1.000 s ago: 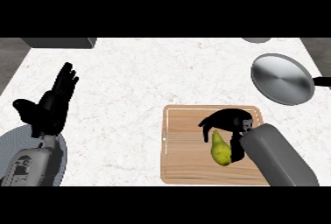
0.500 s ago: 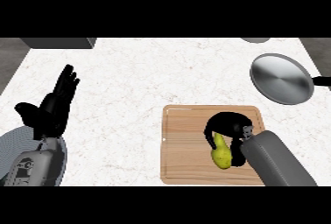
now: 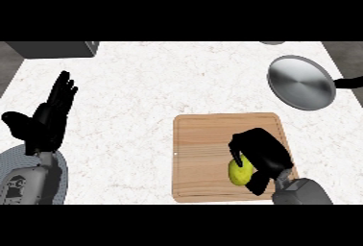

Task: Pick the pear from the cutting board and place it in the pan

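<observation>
A yellow-green pear (image 3: 239, 173) lies on the wooden cutting board (image 3: 205, 144) at the lower right of the head view. My right hand (image 3: 262, 153) covers the pear from above and the right, its fingers and thumb curled round it, so the pear's neck is hidden while its round body still shows. The grey round pan (image 3: 300, 81) sits at the upper right, its black handle pointing right. My left hand (image 3: 46, 120) rests open at the left edge, fingers up, far from the board.
A dark grey box (image 3: 53, 48) stands at the counter's far left corner. A small grey item (image 3: 273, 43) peeks in at the top edge near the pan. White marbled counter (image 3: 156, 86) spreads between the board and the left hand.
My right hand has drawn down and back over the pear and curled its fingers round it. The left hand has barely moved.
</observation>
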Robot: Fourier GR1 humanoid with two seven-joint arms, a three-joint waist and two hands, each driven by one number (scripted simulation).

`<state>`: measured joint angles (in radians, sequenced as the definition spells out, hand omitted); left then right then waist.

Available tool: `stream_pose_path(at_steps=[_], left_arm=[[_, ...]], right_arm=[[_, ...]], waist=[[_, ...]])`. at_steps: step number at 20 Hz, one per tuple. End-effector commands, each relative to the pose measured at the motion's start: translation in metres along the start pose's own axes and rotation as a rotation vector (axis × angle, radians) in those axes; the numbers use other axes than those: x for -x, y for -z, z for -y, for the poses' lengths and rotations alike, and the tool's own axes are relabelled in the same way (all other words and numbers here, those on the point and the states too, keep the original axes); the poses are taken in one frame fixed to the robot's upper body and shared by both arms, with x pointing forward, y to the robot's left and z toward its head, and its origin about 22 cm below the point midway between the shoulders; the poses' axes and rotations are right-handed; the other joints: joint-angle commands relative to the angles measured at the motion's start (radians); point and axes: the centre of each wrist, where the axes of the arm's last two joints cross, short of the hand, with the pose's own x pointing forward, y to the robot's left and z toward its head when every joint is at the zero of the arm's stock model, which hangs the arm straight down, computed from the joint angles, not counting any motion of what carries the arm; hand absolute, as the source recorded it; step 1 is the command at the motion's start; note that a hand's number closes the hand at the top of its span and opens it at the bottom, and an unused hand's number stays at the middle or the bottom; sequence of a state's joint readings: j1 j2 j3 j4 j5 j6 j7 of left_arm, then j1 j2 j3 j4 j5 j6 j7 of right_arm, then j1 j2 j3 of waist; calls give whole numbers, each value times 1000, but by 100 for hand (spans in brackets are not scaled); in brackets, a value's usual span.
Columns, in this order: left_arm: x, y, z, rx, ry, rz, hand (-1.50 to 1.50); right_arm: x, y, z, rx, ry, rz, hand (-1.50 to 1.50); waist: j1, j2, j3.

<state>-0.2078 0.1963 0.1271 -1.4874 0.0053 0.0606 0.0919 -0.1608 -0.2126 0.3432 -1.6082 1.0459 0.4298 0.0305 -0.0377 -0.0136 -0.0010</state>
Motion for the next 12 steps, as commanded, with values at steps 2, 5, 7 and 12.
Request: stream_pose_path(at_steps=[2,5,7,12], left_arm=[[-6,4,-6,-9,-4,-5,0],[10,-7,5,-5,15,11,0],[-2,3,-4,8,2,20,0],[-24,11,8,44,-20,13,0]], right_arm=[[-6,-46,32,355,-9,-17,150],[-13,-69,43,466,83,-9,150],[1,-80,55,506,121,-67,150],[23,-77,89,626,238,-112,150]], waist=[[-5,2,1],[11,7,1],[22,11,1],[37,13,2]])
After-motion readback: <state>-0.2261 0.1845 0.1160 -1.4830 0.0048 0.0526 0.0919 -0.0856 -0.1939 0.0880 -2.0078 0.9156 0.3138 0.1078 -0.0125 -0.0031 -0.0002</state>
